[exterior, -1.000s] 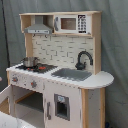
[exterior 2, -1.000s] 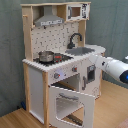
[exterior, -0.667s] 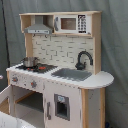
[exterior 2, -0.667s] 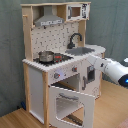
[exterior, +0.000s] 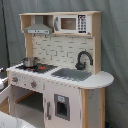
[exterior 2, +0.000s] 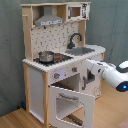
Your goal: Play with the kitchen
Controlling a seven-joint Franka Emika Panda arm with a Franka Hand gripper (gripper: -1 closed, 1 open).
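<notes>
A tall white and light-wood toy kitchen (exterior: 57, 70) is seen in both exterior views, standing on a wooden floor (exterior 2: 15, 119) against a grey curtain backdrop. All places below are given relative to the grey sink (exterior: 71, 74) set into the counter (exterior: 100, 80).

Behind the sink a black faucet (exterior: 84, 58) arches over the basin, as on a real kitchen, so that pretend water would fall into it. Beside the sink, on the stovetop (exterior: 37, 67), a small metal pot (exterior: 29, 61) sits upright on a burner, placed where cooking would be acted out. Above the stovetop a grey hood (exterior: 38, 27) is mounted, and above the sink a toy microwave (exterior: 73, 23) is shelved. Below the stovetop, in the second exterior view, the windowed oven door (exterior 2: 71, 103) stands swung open on its side hinge, leaving the oven cavity exposed. This suggests the oven is the part being played with.

In the second exterior view the white robot arm (exterior 2: 112, 75) is seen reaching in from the sink side, below counter level. Its end effector (exterior 2: 89, 75) is held in the air out in front of the kitchen, near the knobs (exterior 2: 56, 76). It is open, but it cannot be told whether anything is touched or gripped.
</notes>
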